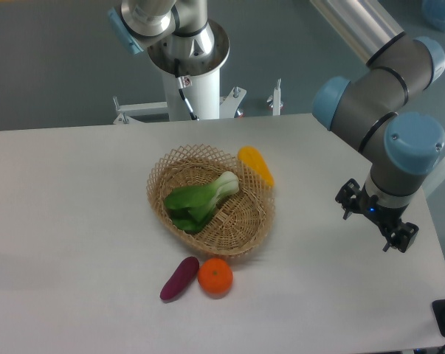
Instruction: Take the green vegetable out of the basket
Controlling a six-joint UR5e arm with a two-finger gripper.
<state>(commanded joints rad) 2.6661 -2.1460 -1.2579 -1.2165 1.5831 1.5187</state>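
The bok choy lies inside the wicker basket on the worktop, pale stem toward the yellow vegetable. The pincer hangs well to the side, empty; it is wide open.

From my remote seat I see a broad white table under even, soft light. Behind it stretches a dull grey-blue floor. A white metal frame stands just past the table's far edge.
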